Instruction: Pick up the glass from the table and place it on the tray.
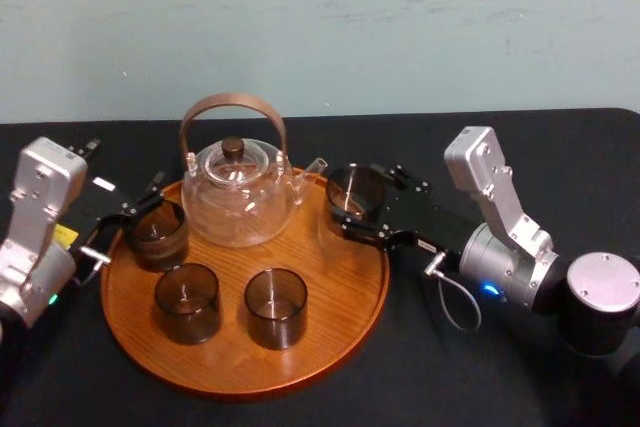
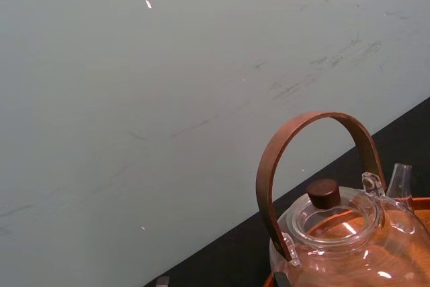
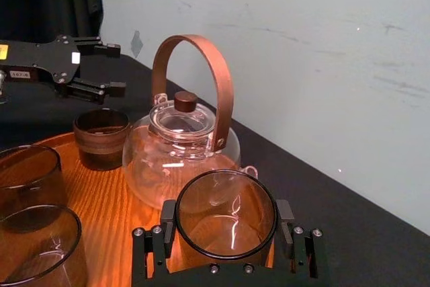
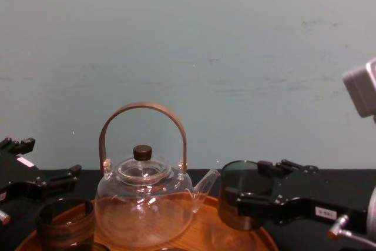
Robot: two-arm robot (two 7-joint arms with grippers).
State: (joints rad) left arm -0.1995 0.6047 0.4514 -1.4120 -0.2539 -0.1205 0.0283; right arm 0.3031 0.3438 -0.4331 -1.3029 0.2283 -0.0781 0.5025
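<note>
At the near part of the round orange-brown wooden tray, a short smoky-brown empty glass stands upright toward 7 o'clock. Its twin glass stands toward 5 o'clock, near it but not touching. The tray lies on the matte black desk.

Farther in, at about 10 o'clock on the tray, a third dark smoky glass stands just inside the low rim. The left pincer hangs just beside it on the outer side, its fingers spread wide with nothing between them.

At 12 o'clock on the tray sits a clear round glass teapot with an arched brown handle and a dark knob on its lid. Its spout points toward 3 o'clock.

The right pincer reaches in from 3 o'clock and is clamped on the task's smoky round glass, one finger on each side. This glass is upright at the tray's 2 o'clock rim, just beside the spout tip. I cannot tell whether its base rests on the wood.
</note>
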